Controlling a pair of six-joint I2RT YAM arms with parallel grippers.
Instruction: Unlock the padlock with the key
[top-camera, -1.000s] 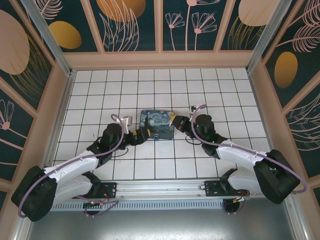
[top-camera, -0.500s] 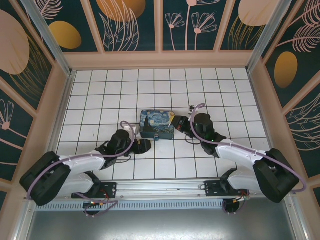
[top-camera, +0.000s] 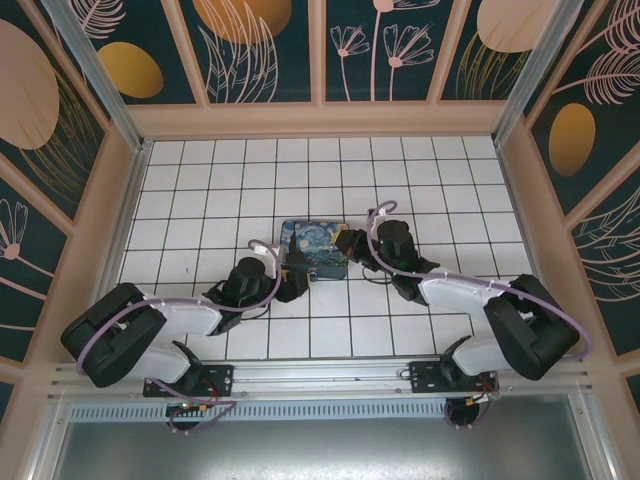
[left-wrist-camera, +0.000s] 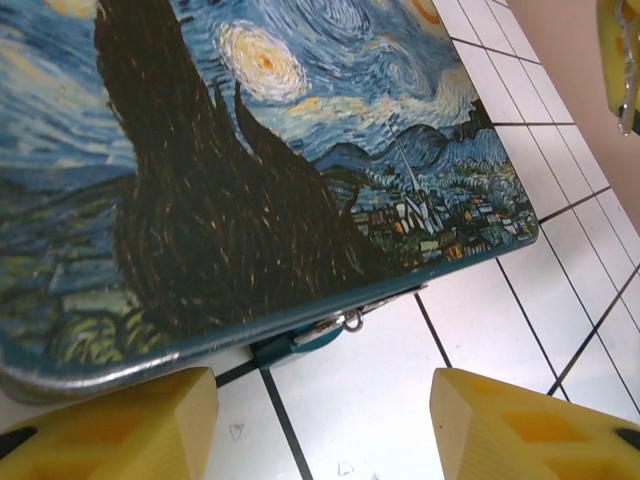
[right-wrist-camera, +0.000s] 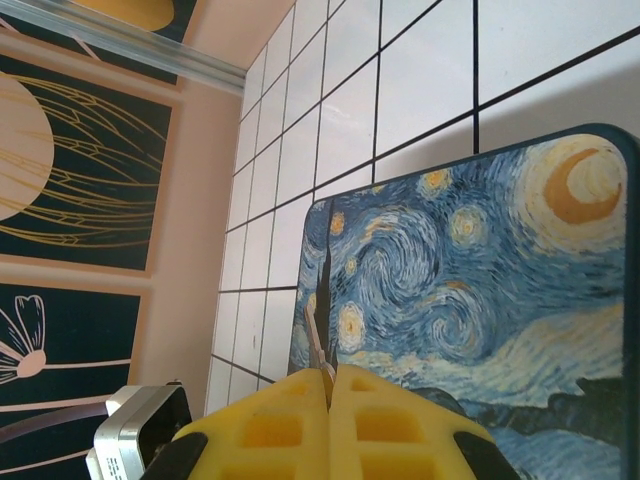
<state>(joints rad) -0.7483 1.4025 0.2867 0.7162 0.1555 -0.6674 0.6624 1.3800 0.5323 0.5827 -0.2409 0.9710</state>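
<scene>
One painted box, blue and yellow with a starry-night scene, lies flat on the white tiled floor; everything else is placed from it. Two arms, two grippers. The left gripper sits low just off the box's near-left corner. In the left wrist view its two yellow fingers are spread wide with bare tile between them, touching nothing. The right gripper sits at the box's right edge, over the lid. In the right wrist view its two yellow pads are pressed together, and one thin metal sliver, apparently the key, pokes out from between them above the painted lid. The left wrist view also catches the edge of a yellow right-hand finger beyond the box's far corner, with a small piece of silver metal hanging below it. One padlock is counted. It is a small dark blue piece with a silver loop, sitting on the tile at the box's near edge, tucked just under the lid rim and directly ahead of the gap between the left fingers. Whether its shackle is shut or sprung cannot be told at this size. Neither gripper touches the padlock. From above it reads only as a tiny speck against the box's near side.
</scene>
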